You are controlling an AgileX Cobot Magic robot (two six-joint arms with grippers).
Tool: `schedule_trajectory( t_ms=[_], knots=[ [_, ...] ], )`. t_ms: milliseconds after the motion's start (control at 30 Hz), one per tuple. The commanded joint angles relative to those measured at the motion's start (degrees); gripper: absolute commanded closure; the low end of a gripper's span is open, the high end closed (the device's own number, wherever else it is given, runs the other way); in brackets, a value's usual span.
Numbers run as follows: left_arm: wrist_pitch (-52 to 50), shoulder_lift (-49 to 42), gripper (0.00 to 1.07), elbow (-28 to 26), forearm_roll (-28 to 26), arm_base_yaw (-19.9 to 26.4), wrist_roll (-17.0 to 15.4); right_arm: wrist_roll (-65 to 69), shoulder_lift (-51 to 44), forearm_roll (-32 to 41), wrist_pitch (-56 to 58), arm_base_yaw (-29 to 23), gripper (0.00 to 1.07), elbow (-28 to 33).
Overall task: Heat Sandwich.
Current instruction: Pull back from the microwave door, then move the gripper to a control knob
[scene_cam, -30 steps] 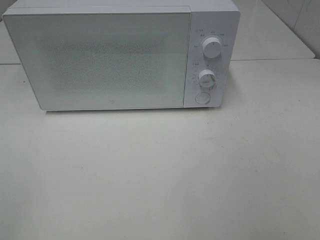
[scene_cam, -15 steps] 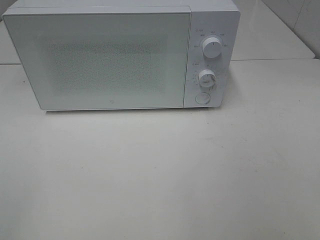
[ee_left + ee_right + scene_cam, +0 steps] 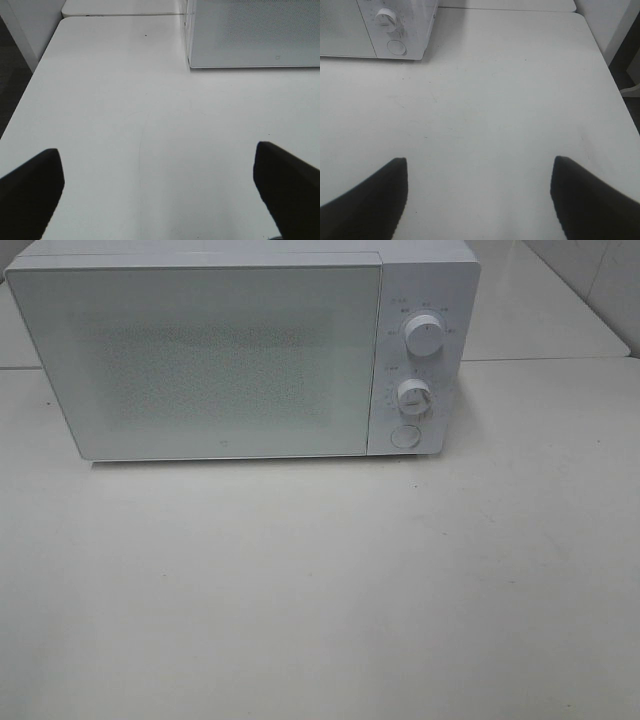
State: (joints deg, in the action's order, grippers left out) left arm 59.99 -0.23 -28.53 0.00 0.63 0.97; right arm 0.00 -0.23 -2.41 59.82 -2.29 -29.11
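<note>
A white microwave (image 3: 240,350) stands at the back of the white table (image 3: 320,580) with its door shut. Two round knobs (image 3: 424,336) and a round button (image 3: 405,436) sit on its right panel. The sandwich is out of view. Neither arm shows in the exterior high view. My left gripper (image 3: 160,197) is open and empty above the table, with the microwave's lower left corner (image 3: 250,35) ahead. My right gripper (image 3: 480,197) is open and empty above the table, with the microwave's knob panel (image 3: 395,30) ahead.
A second white table (image 3: 545,300) stands behind on the right. The table's left edge (image 3: 30,85) drops to a dark floor. Its right edge (image 3: 610,70) shows in the right wrist view.
</note>
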Motion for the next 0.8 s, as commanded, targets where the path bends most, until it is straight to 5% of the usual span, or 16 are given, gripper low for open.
schedule_trajectory(
  t_ms=[33, 800],
  knots=[
    [-0.57, -1.49, 0.08, 0.23, 0.00, 0.06, 0.00, 0.63, -0.97, 0.11, -0.52, 0.40, 0.31, 0.11],
    [-0.57, -1.49, 0.09, 0.23, 0.00, 0.06, 0.00, 0.63, -1.03, 0.11, -0.52, 0.40, 0.32, 0.11]
  ],
)
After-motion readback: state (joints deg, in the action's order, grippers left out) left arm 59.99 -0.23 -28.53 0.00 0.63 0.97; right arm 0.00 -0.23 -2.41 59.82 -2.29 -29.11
